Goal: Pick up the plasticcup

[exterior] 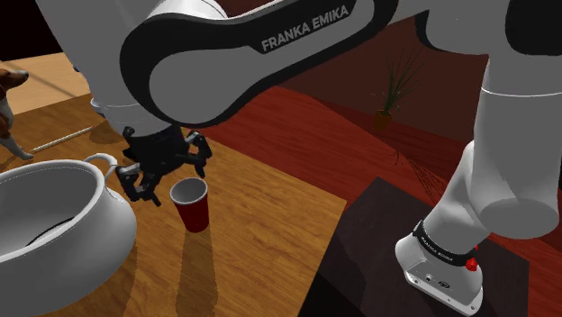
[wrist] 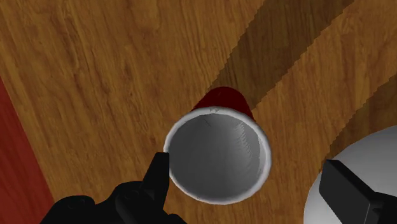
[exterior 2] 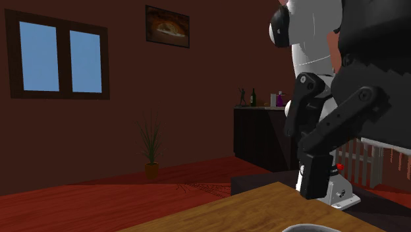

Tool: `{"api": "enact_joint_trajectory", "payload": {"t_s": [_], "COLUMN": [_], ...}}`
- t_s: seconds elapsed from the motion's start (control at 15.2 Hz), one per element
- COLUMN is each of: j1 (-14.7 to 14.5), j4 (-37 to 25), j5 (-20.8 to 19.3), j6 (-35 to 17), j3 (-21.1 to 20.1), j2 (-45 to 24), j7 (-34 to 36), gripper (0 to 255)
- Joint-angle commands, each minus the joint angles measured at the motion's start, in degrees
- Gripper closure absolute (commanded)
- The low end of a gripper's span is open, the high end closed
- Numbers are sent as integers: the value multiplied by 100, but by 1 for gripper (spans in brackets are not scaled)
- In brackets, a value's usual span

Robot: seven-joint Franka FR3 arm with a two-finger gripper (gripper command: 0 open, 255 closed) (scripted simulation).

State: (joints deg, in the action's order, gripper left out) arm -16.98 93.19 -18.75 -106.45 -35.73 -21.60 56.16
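From the shoulder view, the red cup (exterior: 191,204) stands upright on the wooden table (exterior: 261,243), beside a large white bowl (exterior: 54,225), with the gripper (exterior: 171,176) just above it.

The second exterior view adds a window (exterior 2: 59,56) and a potted plant (exterior 2: 151,148).

From the wrist view, the fingers (wrist: 159,173) are spread. One is at the cup's white rim and the other is over the bowl; the cup is not clasped.

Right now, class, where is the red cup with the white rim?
In the shoulder view the red cup stands upright on the wooden table, below the open black gripper, right of the large white vessel.
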Motion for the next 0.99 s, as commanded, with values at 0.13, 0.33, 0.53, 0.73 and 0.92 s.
{"api": "enact_joint_trajectory", "payload": {"t_s": [0.13,0.33,0.53,0.73,0.92], "j1": [-185,-189,-192,-194,-194], "j4": [-218,-81,-14,-13,-14], "j5": [-204,-259,-291,-291,-291], "j6": [-74,-265,-363,-363,-363], "j3": [69,97,113,112,113], "j2": [-370,-440,-480,-480,-481], "j7": [169,219,247,249,249], "gripper": [0,0,0,255,255]}}
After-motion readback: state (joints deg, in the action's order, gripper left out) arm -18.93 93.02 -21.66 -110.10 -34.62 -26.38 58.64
